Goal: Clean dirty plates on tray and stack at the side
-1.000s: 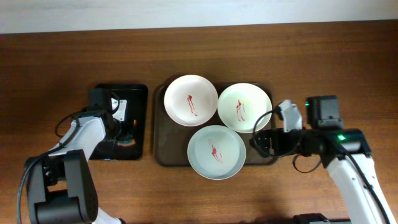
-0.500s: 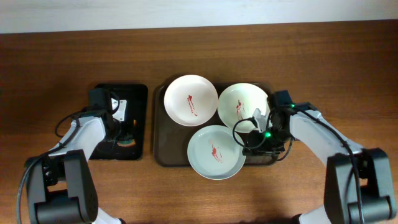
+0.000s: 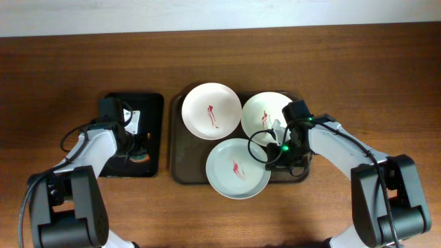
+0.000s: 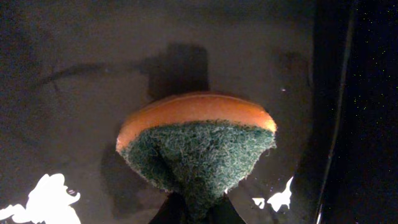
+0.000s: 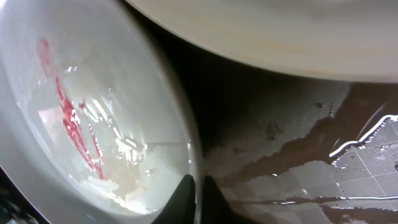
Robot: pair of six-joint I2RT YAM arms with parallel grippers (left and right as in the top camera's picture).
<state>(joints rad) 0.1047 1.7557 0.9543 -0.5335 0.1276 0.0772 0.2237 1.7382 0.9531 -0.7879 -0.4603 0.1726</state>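
The left end effector (image 4: 194, 210) pinches an orange-and-green scouring sponge (image 4: 198, 146); the right end effector (image 5: 196, 194), narrow, clamps the rim of a red-smeared round white plate (image 5: 93, 87).

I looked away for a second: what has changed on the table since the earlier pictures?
The right gripper swung left from the right edge of the tray and now pinches the rim of the front plate, which shifted slightly left. The left gripper stays shut on the sponge; the other two plates are unmoved.

Wooden table (image 3: 69, 69) — brown tray (image 3: 185, 160), black tray (image 3: 156, 138) just beside
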